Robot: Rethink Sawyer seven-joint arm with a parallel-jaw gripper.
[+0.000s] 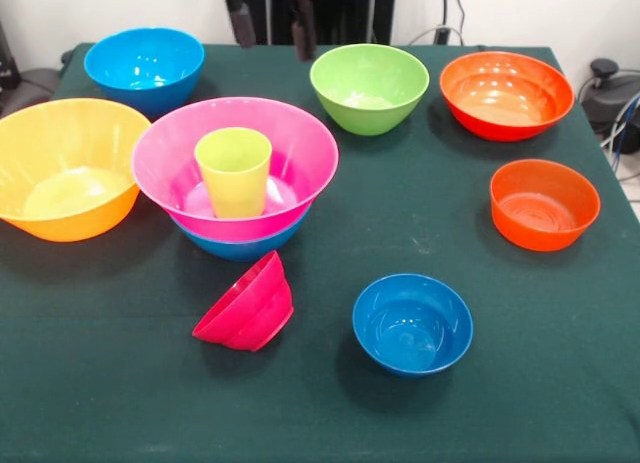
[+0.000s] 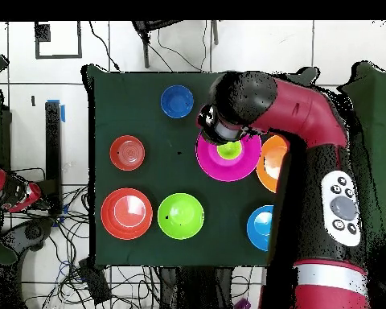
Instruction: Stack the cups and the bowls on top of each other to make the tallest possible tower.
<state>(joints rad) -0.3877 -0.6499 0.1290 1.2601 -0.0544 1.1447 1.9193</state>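
On the dark green cloth-covered table (image 1: 420, 233), the tower was a glossy large pink plastic bowl (image 1: 290, 143) nested in a medium blue plastic bowl (image 1: 240, 248), with the lime-green plastic tumbler (image 1: 233, 171) upright inside. The small crimson plastic bowl (image 1: 248, 308) lay tipped just beside it. The claw (image 1: 272, 25) hung spread and empty above; judging by this, fetching that crimson bowl came next.

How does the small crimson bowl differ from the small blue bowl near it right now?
The small crimson bowl lies tipped on its side, opening facing away from the front camera; the small blue bowl stands upright, opening up. The crimson bowl shows only its ribbed outside, while the blue bowl shows its glossy inside. The crimson one lies closer to the pink bowl holding the lime cup. Both rest directly on the green tablecloth, unstacked.
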